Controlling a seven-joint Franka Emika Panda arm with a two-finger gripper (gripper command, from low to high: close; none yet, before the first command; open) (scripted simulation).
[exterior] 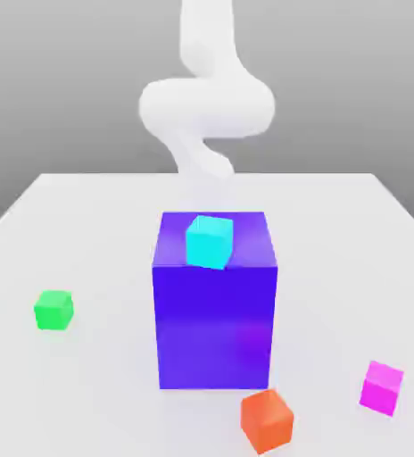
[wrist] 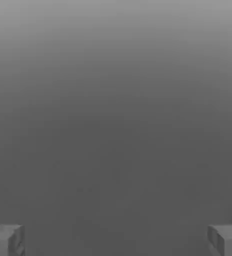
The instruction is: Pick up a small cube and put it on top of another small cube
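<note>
A small magenta cube (exterior: 382, 387) rests on the white table near the front at the exterior view's right. A small green cube (exterior: 53, 310) of the same size lies on the table at the exterior view's left. The white arm (exterior: 207, 103) curls above the table's far side, behind the big blue-violet block. In the hand view my gripper (wrist: 116, 240) stands open, its two grey fingertips (wrist: 5, 240) far apart with nothing between them, facing plain grey background.
A big blue-violet block (exterior: 215, 312) stands mid-table with a cyan cube (exterior: 210, 241) on its top. An orange-red cube (exterior: 267, 419) lies just in front of the block, toward the magenta cube. The white table (exterior: 95, 223) stretches around them.
</note>
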